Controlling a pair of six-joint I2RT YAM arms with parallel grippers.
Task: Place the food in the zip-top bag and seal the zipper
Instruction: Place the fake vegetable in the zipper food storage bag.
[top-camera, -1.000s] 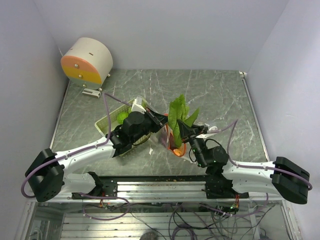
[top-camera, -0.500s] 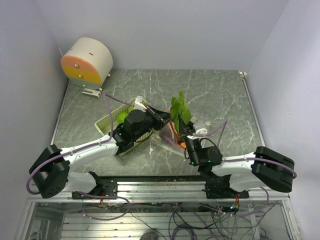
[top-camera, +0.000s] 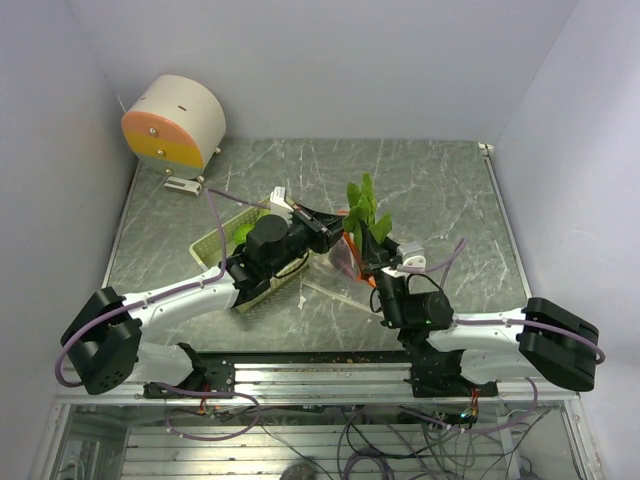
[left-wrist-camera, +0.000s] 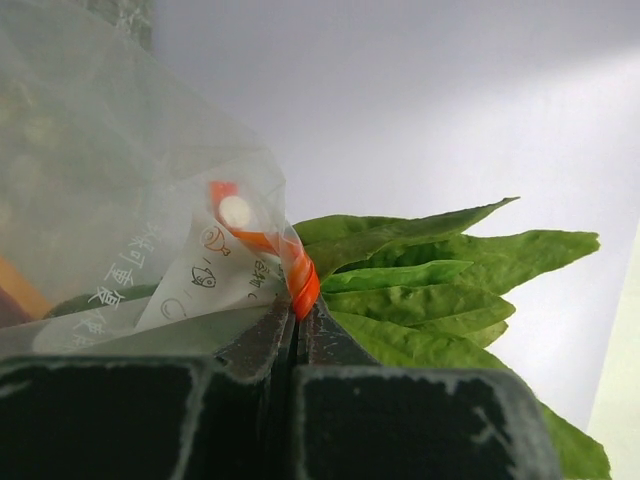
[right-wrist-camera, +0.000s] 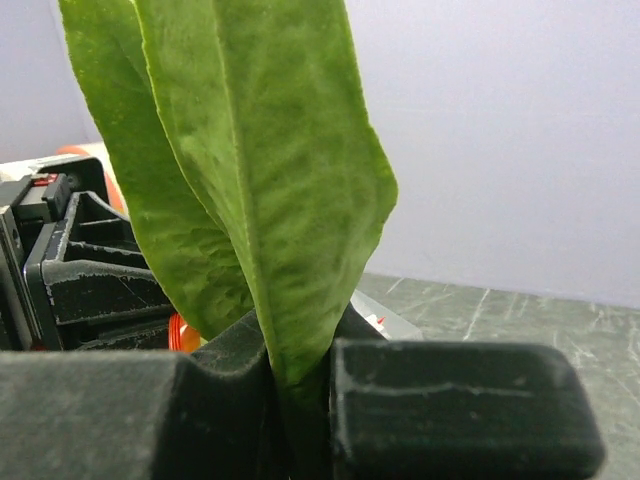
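Holds the bag (left-wrist-camera: 110, 170) with the left gripper (left-wrist-camera: 296, 335), fingers pressed together on the orange zipper strip (left-wrist-camera: 300, 285) at the rim, with no gap between them. Holds this rim off the table (top-camera: 440, 190), near one end, so that the clear plastic hangs from the fingers toward the near side.

Grips the carrot (top-camera: 362, 215) with the right gripper (right-wrist-camera: 300, 385), fingers clamped on the lower part of the leaves (right-wrist-camera: 270, 200). Holds these leaves upright, so that they stand well above the fingers and spread a little at the top.

Has the two grippers near each other, tips turned inward, with the leaves between them and just beside the rim of the bag. Shows, in the right wrist view, the left gripper just to the left of the leaves. Shows, in the left wrist view, the leaves right behind the zipper strip.

Shows very little orange below the leaves from above. Cannot tell whether the lower end of the carrot is inside the bag or only beside it.

Has a basket (top-camera: 208, 247) under the left arm, left of the bag, with green balls (top-camera: 243, 233) in it. Has a round white and orange drum (top-camera: 175, 122) at the far left corner, well apart from both grippers.
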